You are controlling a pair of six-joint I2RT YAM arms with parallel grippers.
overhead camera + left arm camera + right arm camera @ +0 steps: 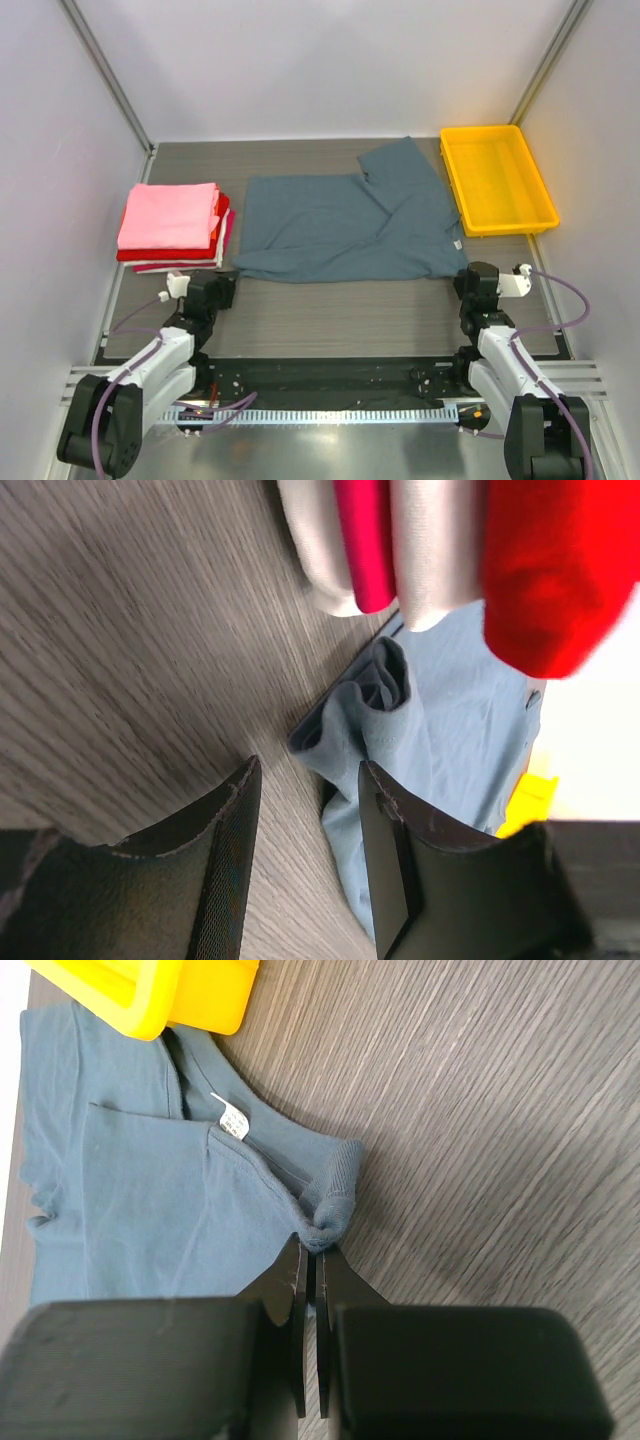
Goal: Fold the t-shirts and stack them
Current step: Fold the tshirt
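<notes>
1. The tee point(345, 225) is lying spread at centre, part-folded (one flap over).
2. The stack point(172, 225) is sitting at its 9 o'clock.
3. The right gripper point(311, 1250) is clenching the tee's 4 o'clock corner.
4. The left gripper point(305, 770) is gaping, released, at the 8 o'clock corner; it is needing a matching pinch before any lifting.

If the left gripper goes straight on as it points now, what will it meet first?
Probably the bunched corner of the blue-grey t-shirt, just ahead of the left gripper; the folded stack lies beyond.

Folded stack point(172, 228) at left, spread t-shirt point(340, 230) in the middle, tray point(497, 180) behind-right, just beside its sleeve
</notes>
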